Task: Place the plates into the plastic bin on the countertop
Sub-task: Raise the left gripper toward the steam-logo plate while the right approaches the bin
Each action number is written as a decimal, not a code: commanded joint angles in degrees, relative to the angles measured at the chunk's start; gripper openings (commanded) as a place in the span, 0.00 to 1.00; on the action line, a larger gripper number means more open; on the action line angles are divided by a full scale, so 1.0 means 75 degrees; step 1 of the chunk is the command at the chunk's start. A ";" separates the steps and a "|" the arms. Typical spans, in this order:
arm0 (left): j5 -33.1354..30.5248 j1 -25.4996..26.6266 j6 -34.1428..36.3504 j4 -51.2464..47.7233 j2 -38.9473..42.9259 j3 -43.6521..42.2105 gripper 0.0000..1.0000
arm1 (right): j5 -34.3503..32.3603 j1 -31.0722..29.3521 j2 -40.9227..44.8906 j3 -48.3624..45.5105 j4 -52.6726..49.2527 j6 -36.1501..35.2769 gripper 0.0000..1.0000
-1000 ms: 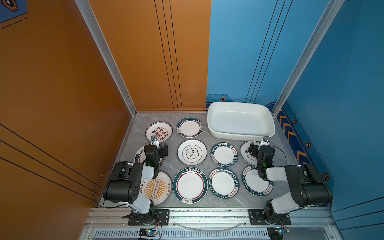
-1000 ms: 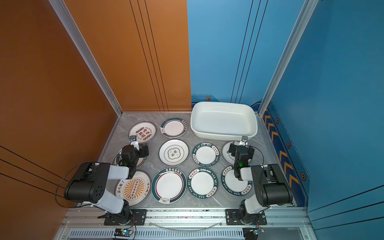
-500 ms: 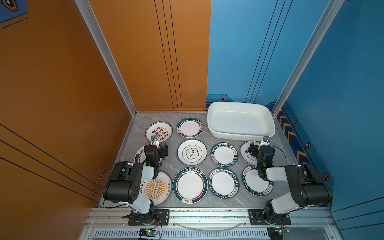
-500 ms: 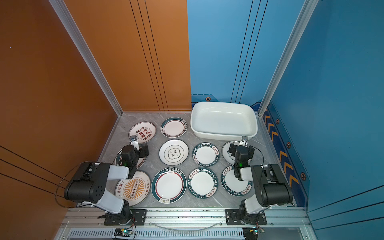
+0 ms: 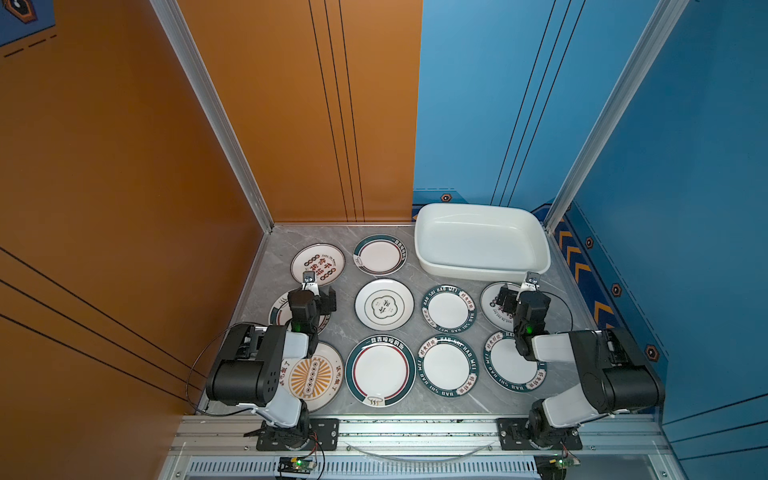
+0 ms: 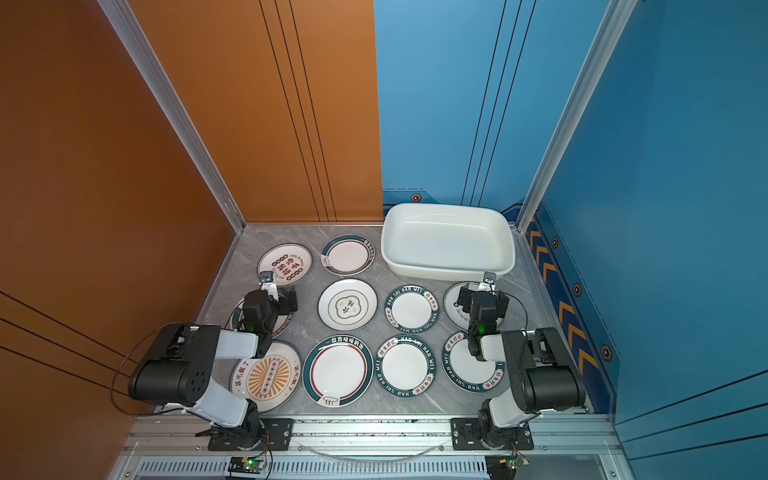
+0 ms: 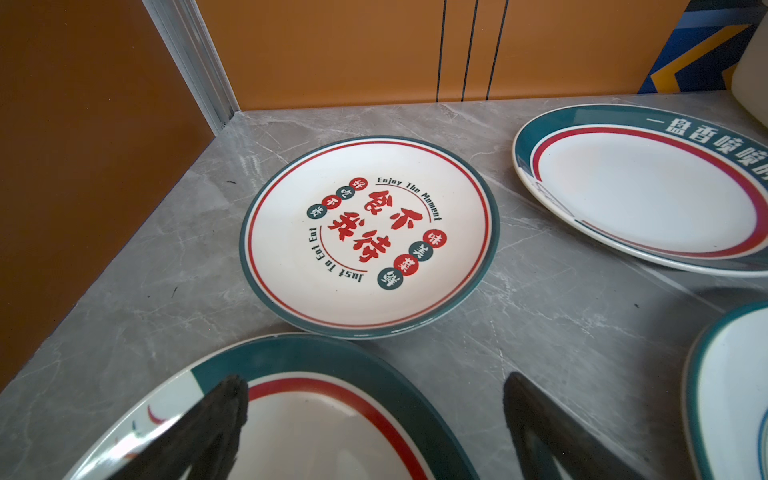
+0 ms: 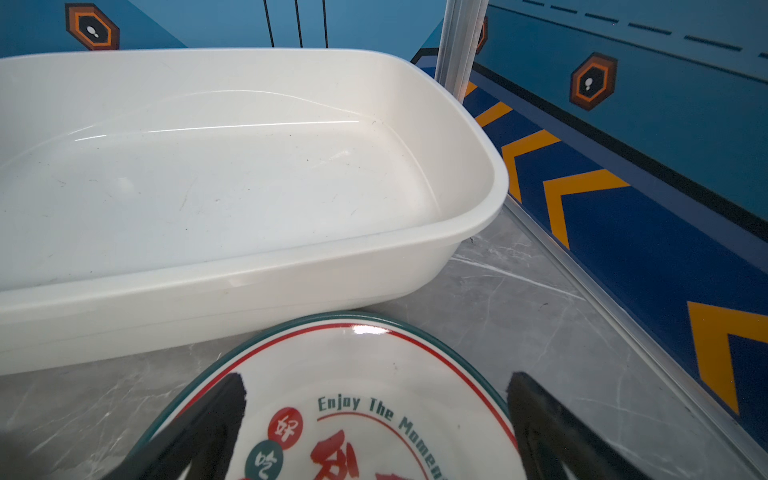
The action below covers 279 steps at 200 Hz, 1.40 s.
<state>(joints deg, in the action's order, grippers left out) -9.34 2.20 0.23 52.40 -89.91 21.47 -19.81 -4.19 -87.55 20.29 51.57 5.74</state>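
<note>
Several white plates lie flat on the grey countertop (image 5: 345,328). The empty plastic bin (image 5: 478,245) (image 8: 208,174) stands at the back right. My left gripper (image 5: 318,297) (image 7: 374,384) hangs open over the far edge of a green-rimmed plate (image 5: 278,311) (image 7: 311,436); beyond it lies a red-character plate (image 7: 368,237). In front of the bin, my right gripper (image 5: 519,297) (image 8: 374,382) hangs open over another red-character plate (image 5: 492,316) (image 8: 353,374). Neither holds anything.
An orange wall bounds the left and back, a blue wall (image 5: 623,270) the right. A sunburst plate (image 5: 313,376) lies partly under the left arm. A flower-outline plate (image 5: 384,304) and lettered-rim plates (image 5: 448,309) fill the middle. A metal rail (image 5: 415,428) runs along the front.
</note>
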 commanded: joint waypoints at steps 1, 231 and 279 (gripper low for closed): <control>0.0191 -0.0047 0.0035 -0.0096 0.0081 0.0079 0.98 | -0.0191 -0.0017 -0.0023 0.0048 0.0096 -0.0103 1.00; -0.0376 -0.0586 -0.4475 -1.0414 0.4677 0.2973 0.98 | 0.1027 -0.0269 0.2749 0.4432 -0.7787 0.1239 1.00; 0.2168 -0.2493 -0.5405 -1.1662 0.5823 0.1746 0.98 | 0.2804 -0.0085 0.2921 0.4944 -0.8629 0.2114 1.00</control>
<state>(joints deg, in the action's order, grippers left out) -5.58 -11.99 -34.39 -25.85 -49.21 40.05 -7.38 -5.02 -64.75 56.12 -2.48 15.40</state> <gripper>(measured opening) 0.979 0.997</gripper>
